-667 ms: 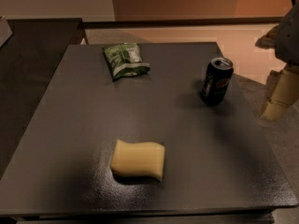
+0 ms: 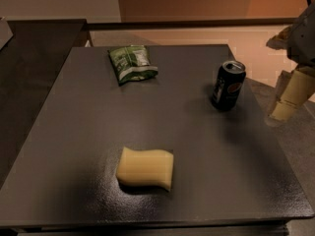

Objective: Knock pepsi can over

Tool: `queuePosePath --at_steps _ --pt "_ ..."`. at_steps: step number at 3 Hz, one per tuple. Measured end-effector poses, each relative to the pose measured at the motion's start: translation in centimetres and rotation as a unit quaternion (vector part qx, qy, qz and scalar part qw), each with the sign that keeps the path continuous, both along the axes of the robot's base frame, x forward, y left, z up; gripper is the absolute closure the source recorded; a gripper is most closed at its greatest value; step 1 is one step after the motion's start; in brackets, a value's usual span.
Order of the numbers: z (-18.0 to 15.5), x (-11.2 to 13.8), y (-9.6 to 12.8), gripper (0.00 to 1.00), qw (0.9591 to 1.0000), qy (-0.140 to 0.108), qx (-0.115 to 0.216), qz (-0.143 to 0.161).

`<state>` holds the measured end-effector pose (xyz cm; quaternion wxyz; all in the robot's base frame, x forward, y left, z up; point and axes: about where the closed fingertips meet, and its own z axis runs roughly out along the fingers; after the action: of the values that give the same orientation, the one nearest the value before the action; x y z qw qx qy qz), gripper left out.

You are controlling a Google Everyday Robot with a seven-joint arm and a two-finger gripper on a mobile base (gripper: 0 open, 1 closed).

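Observation:
The pepsi can stands upright near the right edge of the dark table. It is dark with a silver top and a round logo facing right. My gripper hangs at the far right of the view, past the table's right edge, about a can's width from the can and at about its height. It does not touch the can. Its pale fingers point down.
A green snack bag lies at the table's back, left of the can. A yellow sponge lies toward the front middle. A darker counter adjoins on the left. Floor shows beyond the right edge.
The gripper has shifted slightly left toward the can. The can, bag and sponge have not moved.

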<state>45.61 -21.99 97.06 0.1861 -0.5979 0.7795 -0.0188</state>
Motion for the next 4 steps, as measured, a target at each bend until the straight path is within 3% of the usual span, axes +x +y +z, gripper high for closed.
queuePosePath --at_steps 2,4 --pt "-1.0 5.1 -0.5 0.00 0.9954 -0.027 0.091 0.016" --pt "-2.9 9.7 -0.2 0.00 0.9846 -0.033 0.168 0.036"
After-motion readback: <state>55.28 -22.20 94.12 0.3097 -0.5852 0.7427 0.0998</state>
